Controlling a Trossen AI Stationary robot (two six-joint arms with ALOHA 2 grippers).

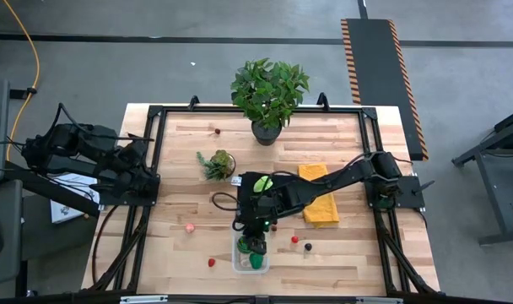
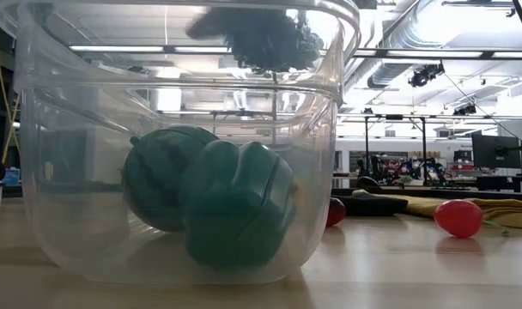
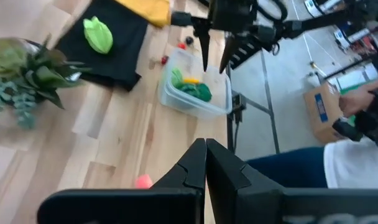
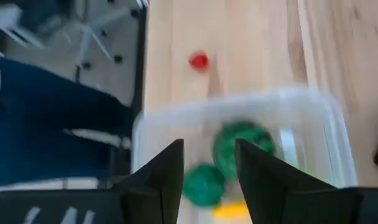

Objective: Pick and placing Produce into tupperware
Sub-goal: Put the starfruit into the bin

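We see the clear tupperware (image 1: 250,255) at the table's near edge, rounded at its corners and lidless, holding two dark green pieces of produce (image 2: 205,202) with a yellow one beside them. The right tool (image 4: 209,180) hangs just above the tupperware, fingers narrowly parted and holding nothing. The left tool (image 3: 206,163) rests pressed closed at the table's left edge. The table (image 1: 180,190) is pale wood planks; beyond the tupperware lie a yellow cloth (image 1: 320,198) and a leafy potted plant (image 1: 268,95)
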